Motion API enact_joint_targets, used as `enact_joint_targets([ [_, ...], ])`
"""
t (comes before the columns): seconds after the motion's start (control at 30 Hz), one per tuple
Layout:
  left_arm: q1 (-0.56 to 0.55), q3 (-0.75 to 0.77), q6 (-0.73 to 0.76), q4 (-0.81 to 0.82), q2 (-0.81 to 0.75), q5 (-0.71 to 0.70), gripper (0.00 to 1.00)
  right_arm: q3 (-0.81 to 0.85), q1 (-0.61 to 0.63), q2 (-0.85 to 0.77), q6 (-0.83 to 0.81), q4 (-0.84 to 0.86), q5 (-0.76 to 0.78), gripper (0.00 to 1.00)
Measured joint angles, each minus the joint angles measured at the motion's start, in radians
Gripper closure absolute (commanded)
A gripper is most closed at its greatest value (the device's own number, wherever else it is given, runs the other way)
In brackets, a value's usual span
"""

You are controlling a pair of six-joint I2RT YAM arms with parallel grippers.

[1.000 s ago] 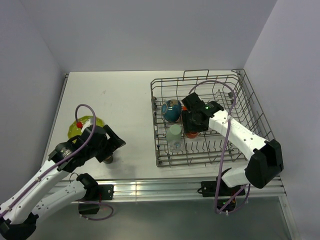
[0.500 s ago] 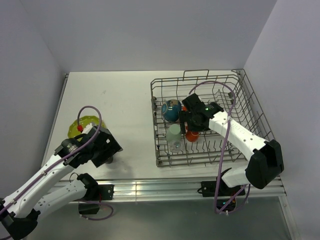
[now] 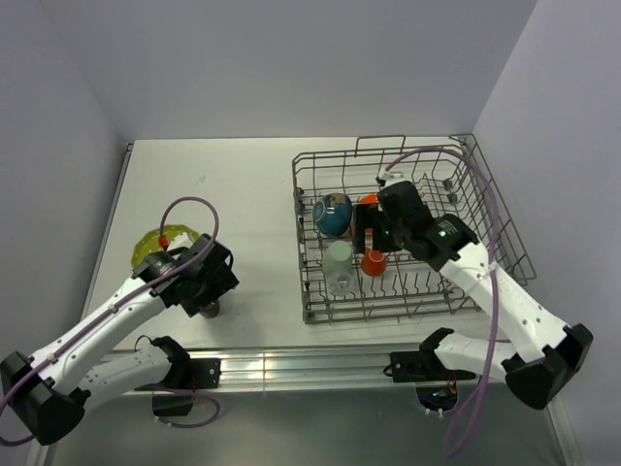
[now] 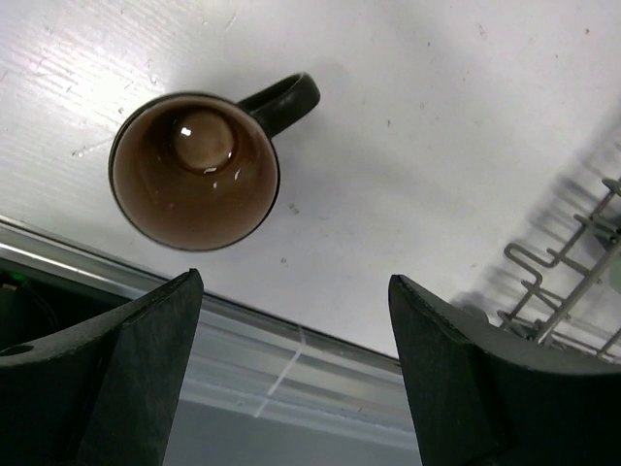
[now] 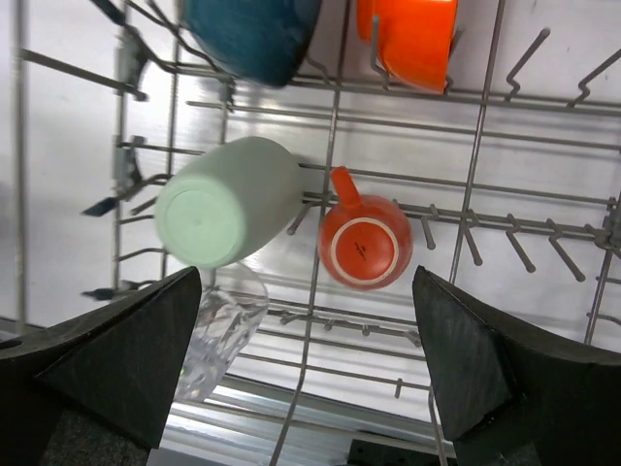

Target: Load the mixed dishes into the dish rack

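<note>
The dark brown mug (image 4: 194, 170) stands upright on the table, handle to the upper right; in the top view it (image 3: 212, 309) peeks out under my left gripper (image 3: 208, 289). My left gripper (image 4: 294, 282) is open and empty just above it. The yellow-green plate (image 3: 148, 249) lies left of it. In the dish rack (image 3: 485, 228) sit the blue bowl (image 5: 252, 34), orange-red bowl (image 5: 408, 39), pale green cup (image 5: 228, 199), clear glass (image 5: 218, 330) and the upturned small orange cup (image 5: 364, 243). My right gripper (image 5: 306, 282) is open and empty above the cups, as the top view (image 3: 369, 236) also shows.
The rack's corner (image 4: 572, 282) shows to the right of the mug. An aluminium rail (image 3: 320, 364) runs along the table's near edge. Walls close in on the left, back and right.
My right gripper has let go of the small orange cup in the rack and risen. My left arm has come down towards the dark brown mug.
</note>
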Motion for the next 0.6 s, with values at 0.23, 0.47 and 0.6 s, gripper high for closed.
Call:
enact_joint_targets([
  [0.23, 0.101, 0.001, 0.098, 0.085, 0.076, -0.006, 0.21, 0.012, 0.002, -0.116, 0.0, -0.007, -0.007, 0.03],
  [0.47, 0.187, -0.02, 0.196, 0.182, 0.146, 0.009, 0.3, 0.016, 0.002, -0.171, 0.0, -0.019, -0.013, 0.03],
  [0.6, 0.192, -0.025, 0.226, 0.22, 0.191, 0.024, 0.37, 0.016, 0.002, -0.192, -0.001, -0.029, -0.021, 0.03],
])
